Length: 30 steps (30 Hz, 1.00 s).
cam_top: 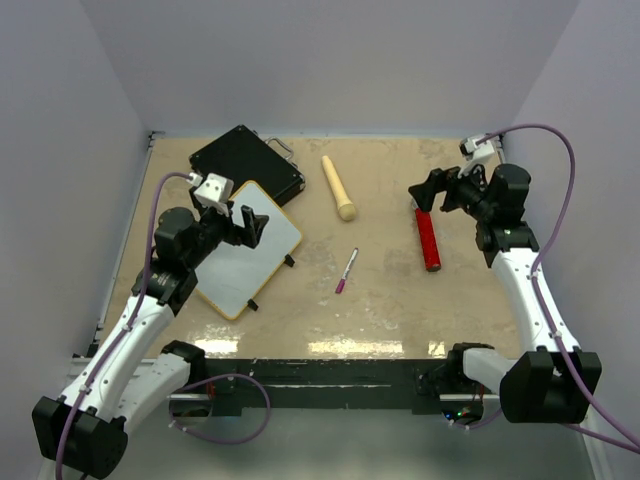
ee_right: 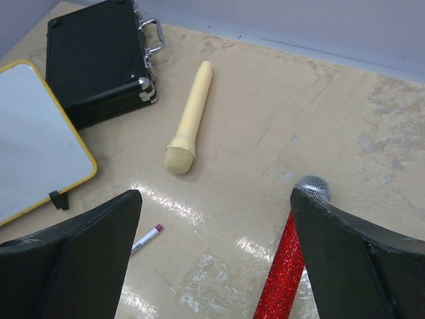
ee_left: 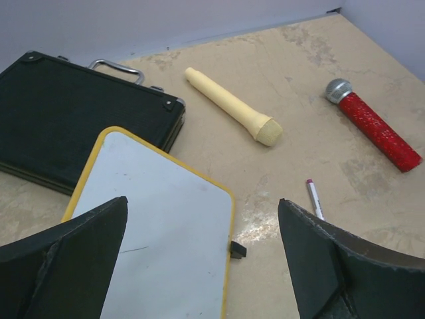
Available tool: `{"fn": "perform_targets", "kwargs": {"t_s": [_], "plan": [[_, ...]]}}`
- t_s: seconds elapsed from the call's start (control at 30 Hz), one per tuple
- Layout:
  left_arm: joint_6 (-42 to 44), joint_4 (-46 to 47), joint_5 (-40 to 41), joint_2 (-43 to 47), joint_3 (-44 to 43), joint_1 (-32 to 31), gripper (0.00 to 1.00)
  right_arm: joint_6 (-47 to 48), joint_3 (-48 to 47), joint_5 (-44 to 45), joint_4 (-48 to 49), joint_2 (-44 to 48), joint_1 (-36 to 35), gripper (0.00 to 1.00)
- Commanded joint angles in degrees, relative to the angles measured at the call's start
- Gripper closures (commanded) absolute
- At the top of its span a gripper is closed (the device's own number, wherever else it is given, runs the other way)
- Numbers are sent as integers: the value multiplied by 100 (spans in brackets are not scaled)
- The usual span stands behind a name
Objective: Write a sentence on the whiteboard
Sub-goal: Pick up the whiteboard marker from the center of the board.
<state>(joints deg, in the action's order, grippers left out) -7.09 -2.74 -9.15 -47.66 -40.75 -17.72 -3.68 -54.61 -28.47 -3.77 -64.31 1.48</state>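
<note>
The whiteboard (cam_top: 255,258) lies flat at the left of the table, yellow-framed with small black clips. It also shows in the left wrist view (ee_left: 159,226) and the right wrist view (ee_right: 33,143). No magenta sentence shows on it; I see only a faint thin mark. A white marker with a magenta cap (cam_top: 346,270) lies on the table to the board's right, also in the wrist views (ee_left: 315,198) (ee_right: 146,238). My left gripper (cam_top: 250,225) (ee_left: 202,203) is open and empty above the board's far right part. My right gripper (cam_top: 430,190) (ee_right: 216,193) is open and empty above the table at the right.
A black case (cam_top: 245,160) lies behind the board, touching its far corner. A cream microphone (cam_top: 338,187) lies at the middle back. A red glitter microphone (cam_top: 428,238) lies under the right gripper. Walls enclose the table on three sides.
</note>
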Motion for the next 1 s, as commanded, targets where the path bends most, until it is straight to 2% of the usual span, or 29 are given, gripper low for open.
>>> {"fn": "perform_targets", "kwargs": {"t_s": [0.0, 0.03, 0.13, 0.3, 0.37, 0.4, 0.47, 0.53, 0.7, 0.97], "plan": [[-310, 511, -1052, -103, -91, 110, 0, 1111, 134, -965, 114, 191, 19, 1], [-354, 599, -1359, -129, -91, 119, 0, 1368, 178, -1542, 79, 191, 11, 1], [-459, 739, -1869, -261, -82, 128, 0, 2160, 345, -2231, -141, 261, 11, 2], [-995, 959, -2398, -524, -64, -160, 4, 2898, 276, -2102, -703, 174, 19, 1], [-1119, 977, -2215, -639, -91, -416, 4, 3031, 249, -2049, -809, 95, 19, 1], [-1128, 969, -2092, -770, -108, -756, 4, 3379, 214, -2075, -1062, 42, 11, 1], [-1049, 715, -1513, -972, -292, -1136, 4, 3584, 205, -2093, -1196, 15, 11, 1], [-1013, 373, -970, -1359, -538, -1619, 4, 3725, 240, -1979, -1231, 24, 2, 1], [-1110, -94, -212, -2481, -951, -2471, 7, 3708, 275, -1820, -1179, -11, 11, 1], [-1022, -1166, 897, -4189, -2191, -3202, 21, 3655, 293, -1776, -1144, 15, 2, 1]]}}
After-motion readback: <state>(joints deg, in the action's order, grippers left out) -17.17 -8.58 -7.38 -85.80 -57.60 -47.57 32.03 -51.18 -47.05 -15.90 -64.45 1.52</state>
